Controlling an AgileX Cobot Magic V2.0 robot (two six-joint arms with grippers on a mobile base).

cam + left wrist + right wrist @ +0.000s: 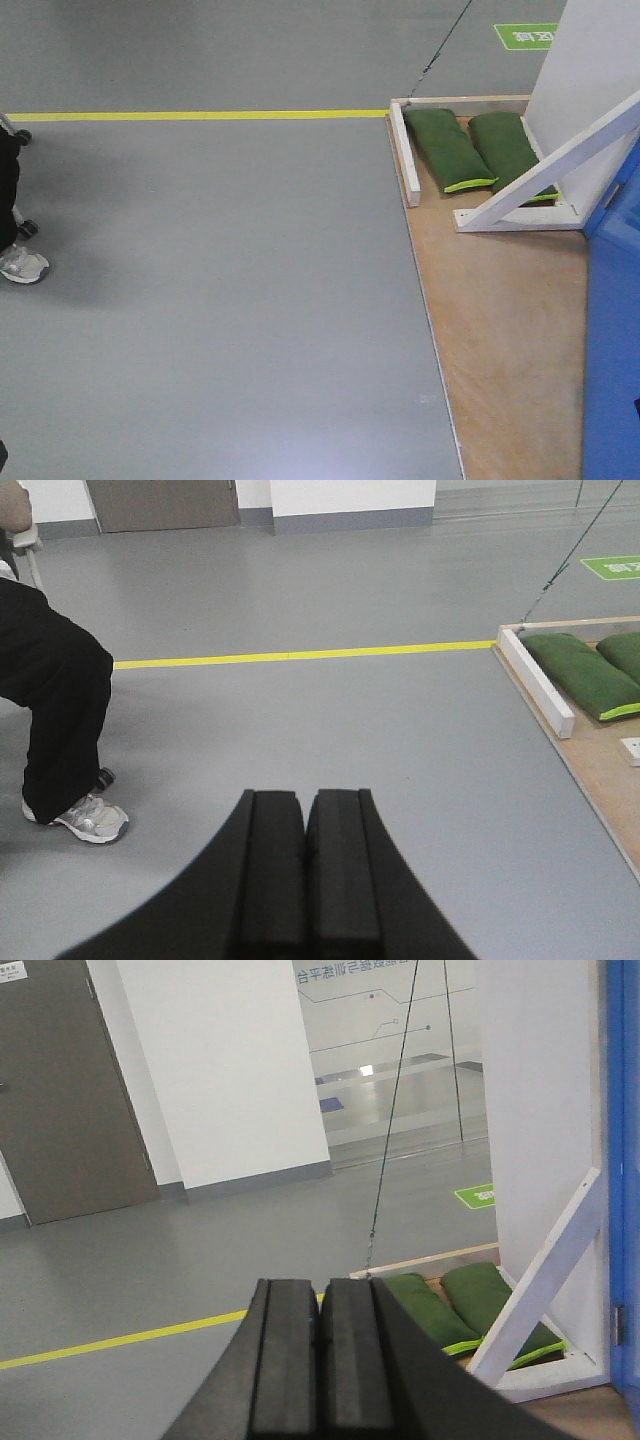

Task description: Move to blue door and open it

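The blue door (612,340) shows as a bright blue panel at the right edge of the front view, standing on a wooden base board (505,330). A strip of it also shows at the right edge of the right wrist view (625,1160). Its handle and lock are out of view. My left gripper (305,805) is shut and empty, over the grey floor. My right gripper (320,1295) is shut and empty, held above the floor to the left of the door frame.
A white diagonal brace (545,170) and white wall panel (590,60) stand beside the door. Two green sandbags (447,148) lie on the board's far end. A yellow floor line (200,115) runs across. A seated person's leg and shoe (90,818) are at the left.
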